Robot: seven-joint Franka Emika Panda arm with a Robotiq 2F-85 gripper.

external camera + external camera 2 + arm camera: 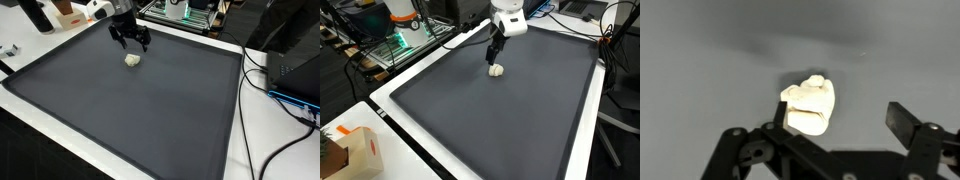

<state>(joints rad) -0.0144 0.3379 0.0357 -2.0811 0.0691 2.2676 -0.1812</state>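
The dark-matted counter (150,110) carries a single item, set near the edge over which the arm reaches in and well away from the opposite edge. Your hand (130,46) hangs just above that spot with its fingers spread wide and nothing between them. Below it lies a small cream-coloured lump (132,60), resting on the mat and apparently not touched. This reads as the approach stage, before any grasp. In the wrist view the lump (810,105) sits off-centre in the gap, nearer one finger (782,112) than the other. The next move therefore calls for a slight sideways correction to centre it, a straight descent to the mat, then closing gently on what looks a soft, irregular shape.
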